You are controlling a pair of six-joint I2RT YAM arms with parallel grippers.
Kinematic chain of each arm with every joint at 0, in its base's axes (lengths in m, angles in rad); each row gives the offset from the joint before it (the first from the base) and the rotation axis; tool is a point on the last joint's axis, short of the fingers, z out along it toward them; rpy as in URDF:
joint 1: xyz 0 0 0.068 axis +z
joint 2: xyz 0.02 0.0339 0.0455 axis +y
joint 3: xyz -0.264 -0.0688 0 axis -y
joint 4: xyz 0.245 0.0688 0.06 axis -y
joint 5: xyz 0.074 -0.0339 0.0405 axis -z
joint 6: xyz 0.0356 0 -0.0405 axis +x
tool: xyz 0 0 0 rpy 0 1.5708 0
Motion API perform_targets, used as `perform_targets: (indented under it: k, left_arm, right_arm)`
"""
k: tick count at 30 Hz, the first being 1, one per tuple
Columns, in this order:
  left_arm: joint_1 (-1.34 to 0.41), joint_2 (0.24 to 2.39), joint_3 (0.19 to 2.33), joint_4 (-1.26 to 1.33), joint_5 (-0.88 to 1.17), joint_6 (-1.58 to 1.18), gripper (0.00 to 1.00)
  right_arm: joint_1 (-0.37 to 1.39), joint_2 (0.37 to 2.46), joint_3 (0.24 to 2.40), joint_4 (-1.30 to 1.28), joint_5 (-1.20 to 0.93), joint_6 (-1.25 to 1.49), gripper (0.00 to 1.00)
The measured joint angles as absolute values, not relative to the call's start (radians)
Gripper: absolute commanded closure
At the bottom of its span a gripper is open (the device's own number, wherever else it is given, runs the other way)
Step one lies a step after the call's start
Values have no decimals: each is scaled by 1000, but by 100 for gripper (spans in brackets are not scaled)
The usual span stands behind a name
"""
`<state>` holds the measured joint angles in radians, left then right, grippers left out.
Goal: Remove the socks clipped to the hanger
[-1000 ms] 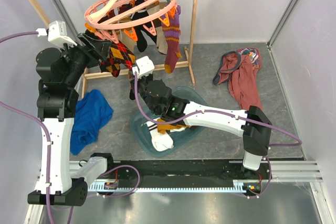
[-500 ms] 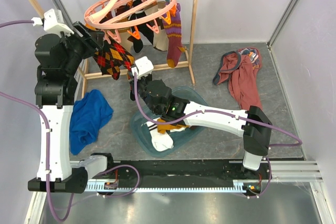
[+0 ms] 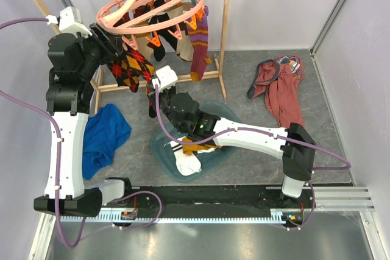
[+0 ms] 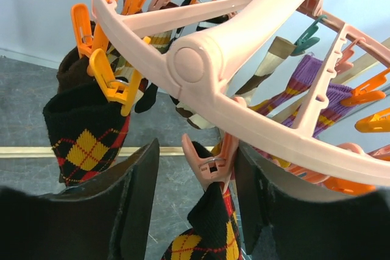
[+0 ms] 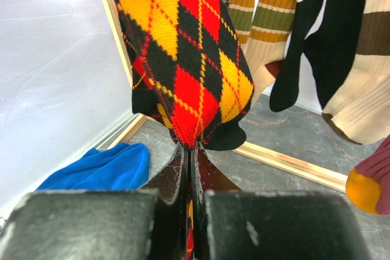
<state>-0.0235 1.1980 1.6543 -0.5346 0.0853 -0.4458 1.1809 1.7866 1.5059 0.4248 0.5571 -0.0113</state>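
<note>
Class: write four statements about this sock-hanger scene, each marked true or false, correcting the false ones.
1. The right gripper is shut on the lower end of the black-red-yellow argyle sock. True.
2. The left gripper has its jaws shut. False: they stand apart either side of a pink plastic clip on the round salmon-pink plastic hanger.
3. The blue cloth hangs from that hanger. False: it lies on the grey table.
4. A white sock lies in the teal basin. True.

Socks (image 3: pixel 199 41) hanging under hanger (image 4: pixel 201 59), tub (image 3: pixel 163 153) in front, cloth (image 3: pixel 103 138) left of tub
</note>
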Motion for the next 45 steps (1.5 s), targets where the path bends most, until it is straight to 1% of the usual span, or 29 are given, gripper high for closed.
perform_targets:
  k: [1, 2, 3, 4, 6, 7, 16, 18, 19, 23, 24, 26, 27, 29, 30, 32, 33, 36, 39, 43, 44, 45]
  left_arm:
    - [-23, 1200, 1654, -529, 87, -444, 53]
    - [-23, 1200, 1654, -523, 88, -442, 63]
    - [-23, 1200, 1655, -520, 89, -439, 68]
    - [-23, 1201, 1656, -518, 90, -436, 81]
    - [-23, 1201, 1658, -509, 93, -426, 91]
    - [-23, 1201, 1658, -502, 96, -423, 98]
    - [-23, 1201, 1659, -490, 140, -418, 98]
    - [-23, 1201, 1659, -490, 154, -418, 96]
    - [-23, 1200, 1658, -489, 163, -418, 93]
    - [-23, 1181, 1633, -469, 191, -418, 86]
    - [-23, 1175, 1626, -465, 195, -418, 82]
    - [-23, 1158, 1605, -447, 218, -417, 77]
    - [-23, 1147, 1591, -433, 228, -417, 73]
    - [-23, 1127, 1558, -407, 254, -417, 68]
    - [-23, 1116, 1539, -397, 269, -416, 63]
    - [-23, 1095, 1502, -372, 291, -413, 59]
    - [-23, 1086, 1485, -362, 299, -410, 54]
    - [-23, 1056, 1428, -334, 315, -398, 47]
    - [-23, 1000, 1331, -315, 325, -379, 43]
    - [-23, 921, 1216, -283, 312, -356, 41]
    - [-23, 900, 1190, -273, 300, -348, 41]
    - [-23, 879, 1168, -267, 285, -340, 41]
  right_arm:
    - [1181, 1787, 1506, 425, 556, -11, 100]
    - [1181, 1787, 1506, 424, 555, -11, 100]
    - [1181, 1787, 1506, 424, 554, -11, 100]
    - [1181, 1787, 1506, 425, 554, -11, 100]
    - [1181, 1787, 1506, 424, 553, -11, 100]
    - [1181, 1787, 1506, 424, 553, -11, 100]
    - [1181, 1765, 1485, 367, 542, 28, 100]
    - [1181, 1742, 1461, 342, 533, 46, 100]
    - [1181, 1729, 1448, 326, 528, 57, 100]
    - [1181, 1643, 1376, 248, 492, 123, 96]
    - [1181, 1619, 1357, 227, 477, 141, 95]
    - [1181, 1575, 1318, 202, 450, 179, 94]
    - [1181, 1546, 1286, 192, 432, 203, 94]
    - [1181, 1501, 1231, 173, 409, 243, 94]
    - [1181, 1478, 1198, 165, 395, 265, 93]
    - [1181, 1438, 1130, 149, 376, 307, 92]
    - [1181, 1422, 1098, 141, 368, 324, 91]
    - [1181, 1388, 1016, 114, 356, 369, 90]
    - [1181, 1364, 957, 75, 351, 403, 87]
    - [1181, 1344, 934, 18, 358, 434, 83]
    - [1181, 1339, 933, 3, 368, 442, 81]
    - [1180, 1335, 933, -10, 376, 445, 75]
